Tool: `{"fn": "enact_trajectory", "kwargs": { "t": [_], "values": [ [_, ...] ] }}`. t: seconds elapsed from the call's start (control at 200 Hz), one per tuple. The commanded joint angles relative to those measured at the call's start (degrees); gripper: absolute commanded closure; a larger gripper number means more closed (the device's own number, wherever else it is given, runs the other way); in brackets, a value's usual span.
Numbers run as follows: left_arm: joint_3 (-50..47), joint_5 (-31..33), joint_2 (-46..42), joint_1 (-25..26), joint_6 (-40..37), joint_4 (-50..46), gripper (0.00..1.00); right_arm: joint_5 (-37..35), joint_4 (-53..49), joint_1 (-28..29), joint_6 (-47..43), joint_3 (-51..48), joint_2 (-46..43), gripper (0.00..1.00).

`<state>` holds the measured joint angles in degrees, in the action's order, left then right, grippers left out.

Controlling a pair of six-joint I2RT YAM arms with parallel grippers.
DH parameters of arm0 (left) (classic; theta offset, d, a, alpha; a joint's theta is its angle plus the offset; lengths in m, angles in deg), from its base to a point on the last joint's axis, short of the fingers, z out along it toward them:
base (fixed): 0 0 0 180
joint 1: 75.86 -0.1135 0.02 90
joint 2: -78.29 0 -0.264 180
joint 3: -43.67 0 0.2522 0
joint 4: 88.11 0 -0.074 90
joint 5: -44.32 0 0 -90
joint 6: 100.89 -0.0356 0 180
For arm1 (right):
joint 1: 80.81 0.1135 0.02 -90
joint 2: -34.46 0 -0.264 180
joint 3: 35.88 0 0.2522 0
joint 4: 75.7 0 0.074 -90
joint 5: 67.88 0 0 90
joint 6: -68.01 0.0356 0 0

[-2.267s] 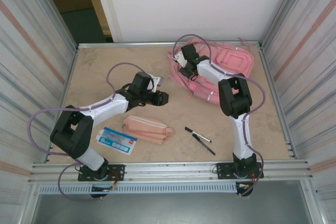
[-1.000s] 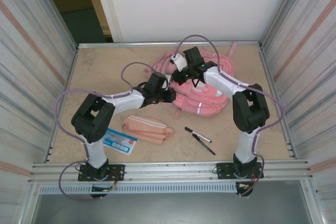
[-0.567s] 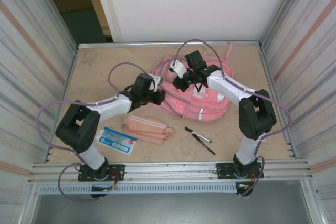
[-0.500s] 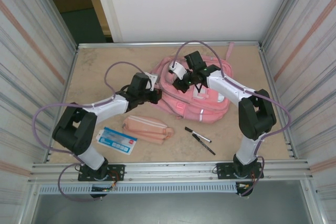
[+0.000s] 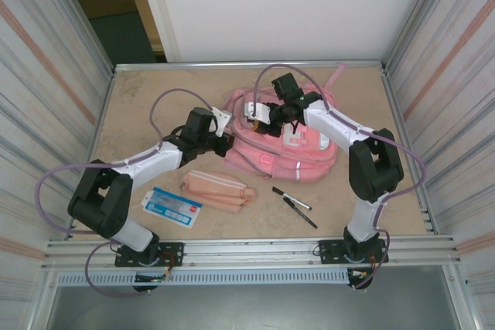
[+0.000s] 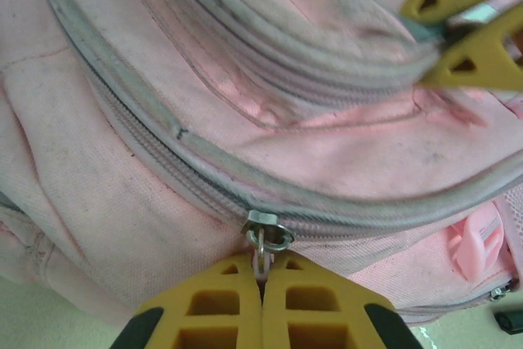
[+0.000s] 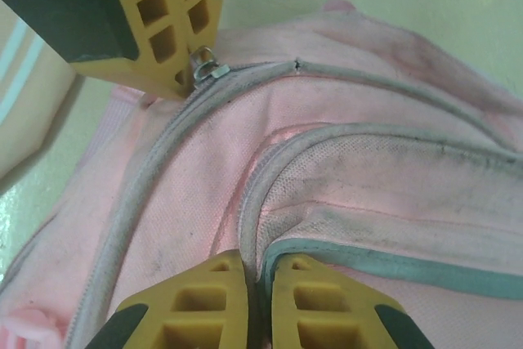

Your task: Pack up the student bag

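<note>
**Top external view**
- Task item: the large pink fabric student bag [image 5: 298, 148] lies flat on the table [image 5: 155, 106], and both tools are on it.
- Left tool [image 5: 222, 143]: at the bag's left edge. The arm is stretched low over the table and the forearm points right, at the bag.
- Right tool [image 5: 259, 113]: on the bag just beyond the left tool. The arm arches over the bag from the right.

**Left wrist view**
- Left tool [image 6: 261, 275]: fingers pressed together on the small metal zip pull [image 6: 263, 239] straight ahead of the tips.
- Grey zip track [image 6: 163, 161]: closed, with its long axis crosswise to the tool. It curves away ahead-left and off to the right.
- Right tool [image 6: 458, 30]: ahead and to the right, closed on a grey-edged pocket fold.

**Right wrist view**
- Right tool [image 7: 255, 275]: fingers together, pinching the bag's pocket seam [image 7: 270, 194].
- Left tool [image 7: 185, 79]: ahead-left, with the zip pull [image 7: 206, 67] at its tips.
- Deciding relation: the left tool has the pull, so it probably has to travel along the track, not across it, while the right tool holds the fabric taut.
</note>
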<state>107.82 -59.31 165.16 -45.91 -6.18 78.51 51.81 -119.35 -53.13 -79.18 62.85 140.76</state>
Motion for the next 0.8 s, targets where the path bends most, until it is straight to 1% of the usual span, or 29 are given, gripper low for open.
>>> {"fn": "enact_trajectory", "kwargs": {
  "t": [0.0, 0.1, 0.125, 0.21, 0.296, 0.326, 0.401, 0.431, 0.471, 0.501, 0.526, 0.616, 0.656, 0.671, 0.687, 0.697, 0.702, 0.707, 0.712, 0.717, 0.727, 0.742, 0.752, 0.772, 0.797],
  "values": [
    [-1.4, -2.5, -4.4, -0.8, 0.3, 1.7, 1.0, 7.4, 2.2, -3.2, -8.6, 6.9, 4.6, 1.0],
    [-1.4, -4.9, -4.0, -0.4, 2.2, 1.9, 1.0, 8.5, 6.7, -3.1, -8.8, 8.0, 6.7, 1.0],
    [-1.3, -5.6, -3.8, -0.1, 2.8, 2.2, 1.0, 9.1, 8.3, -2.9, -7.9, 7.7, 7.0, 0.97],
    [-1.2, -6.4, -2.8, 1.4, 4.2, 3.4, 1.0, 9.1, 12.8, -1.8, -4.5, 6.0, 7.1, 0.79],
    [-1.2, -7.3, -1.4, 2.3, 6.2, 5.9, 1.0, 6.5, 16.9, -0.5, -0.2, 2.2, 5.6, 0.74],
    [-1.0, -8.1, -0.8, 2.4, 7.1, 6.7, 1.0, 4.9, 19.5, -0.1, 2.8, 0.2, 4.6, 0.71],
    [0.3, -9.0, 0.5, 2.3, 8.7, 7.1, 1.0, 1.1, 25.1, -0.1, 9.6, -5.6, 1.3, 0.69],
    [0.9, -9.4, 1.0, 2.3, 8.9, 7.1, 1.0, -1.3, 27.4, -0.2, 13.1, -7.9, -0.3, 0.67],
    [1.3, -10.2, 1.4, 2.4, 9.0, 7.3, 1.0, -5.4, 29.7, -0.1, 17.9, -10.5, -2.4, 0.61],
    [1.8, -10.7, 1.9, 2.4, 9.0, 7.6, 1.0, -9.3, 30.1, 0.0, 21.9, -11.9, -4.4, 0.56],
    [2.1, -11.1, 2.3, 2.5, 9.0, 7.9, 1.0, -13.0, 29.7, -0.1, 25.6, -12.5, -5.7, 0.54],
    [3.9, -12.2, 3.7, 2.6, 8.8, 6.8, 1.0, -26.1, 21.8, -0.5, 39.8, -12.0, -10.3, 0.51],
    [4.5, -13.0, 4.1, 2.7, 8.7, 6.1, 1.0, -31.0, 16.7, -1.1, 47.3, -10.9, -11.8, 0.46],
    [4.5, -13.2, 4.2, 2.8, 8.7, 6.2, 1.0, -32.1, 14.6, -1.4, 50.4, -10.5, -12.4, 0.44],
    [4.5, -13.4, 4.2, 2.8, 8.7, 6.2, 1.0, -32.6, 12.5, -1.8, 53.8, -10.0, -12.9, 0.34],
    [4.5, -13.5, 4.2, 2.9, 8.7, 6.4, 1.0, -32.8, 11.1, -2.2, 56.1, -9.7, -13.1, 0.26],
    [4.4, -13.6, 4.2, 2.9, 8.7, 6.5, 1.0, -32.8, 10.4, -2.3, 57.2, -9.6, -13.3, 0.19],
    [4.3, -13.5, 4.2, 2.9, 8.7, 6.6, 1.0, -32.6, 9.7, -2.5, 58.4, -9.5, -13.5, 0.09],
    [4.3, -13.6, 4.3, 3.0, 8.7, 6.6, 1.0, -32.5, 9.1, -2.8, 59.6, -9.4, -13.7, 0.04],
    [4.3, -13.7, 4.3, 3.1, 8.7, 6.7, 1.0, -32.3, 8.5, -3.0, 60.8, -9.3, -13.9, 0.02],
    [4.2, -13.8, 4.3, 3.1, 8.6, 6.9, 1.0, -31.9, 7.4, -3.4, 63.1, -9.2, -14.3, 0.0],
    [4.1, -13.8, 4.5, 3.3, 8.5, 7.2, 1.0, -30.3, 5.2, -4.4, 67.8, -9.2, -14.9, 0.01],
    [4.0, -13.8, 4.5, 3.4, 8.5, 7.3, 1.0, -30.1, 4.7, -4.7, 68.9, -9.2, -15.1, 0.01],
    [3.9, -13.9, 4.6, 3.5, 8.3, 7.6, 1.0, -26.8, 3.2, -5.9, 72.8, -9.6, -15.7, 0.01],
    [3.8, -14.0, 4.8, 3.7, 8.0, 7.8, 1.0, -20.7, 2.9, -7.6, 76.8, -11.0, -16.5, 0.01]
  ]
}}
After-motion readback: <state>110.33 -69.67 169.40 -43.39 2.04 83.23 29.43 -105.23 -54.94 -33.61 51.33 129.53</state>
